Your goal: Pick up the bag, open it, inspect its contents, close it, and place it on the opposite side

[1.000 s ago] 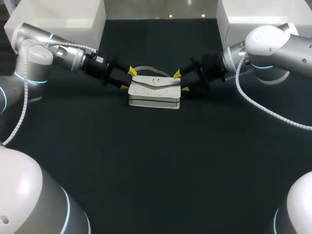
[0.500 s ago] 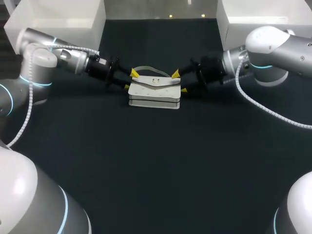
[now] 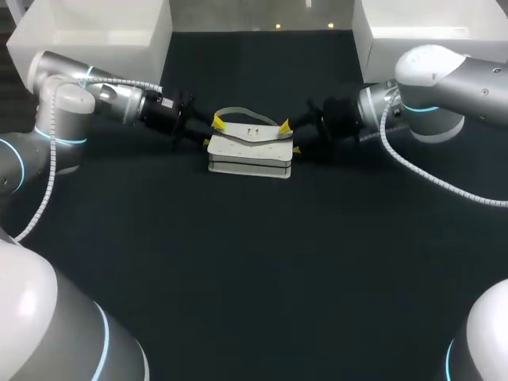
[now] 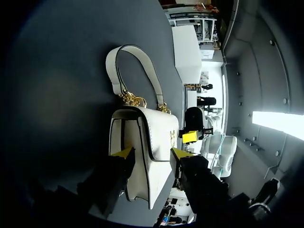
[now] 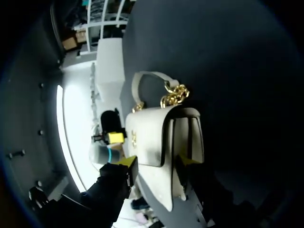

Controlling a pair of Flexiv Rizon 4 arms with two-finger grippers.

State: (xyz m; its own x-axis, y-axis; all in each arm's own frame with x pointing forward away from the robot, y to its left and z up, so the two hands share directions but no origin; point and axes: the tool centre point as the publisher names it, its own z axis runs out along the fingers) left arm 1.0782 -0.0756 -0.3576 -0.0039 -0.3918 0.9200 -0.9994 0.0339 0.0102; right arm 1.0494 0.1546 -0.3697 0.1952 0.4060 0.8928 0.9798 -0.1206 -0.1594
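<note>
A white handbag with a flap, gold chain and white handle lies on the dark table, towards the back middle. My left gripper is at the bag's left end, with its yellow tips closing in on either side of the bag. At the opposite end is my right gripper, which is closing its fingers around the bag in the same way. In each wrist view the other arm's yellow tip shows beyond the bag. The flap is down.
A white box stands at the back left and another at the back right. In front of the bag the dark table surface stretches wide.
Both grippers have moved in along the bag's ends and narrowed around it. The bag has stayed where it was on the table.
</note>
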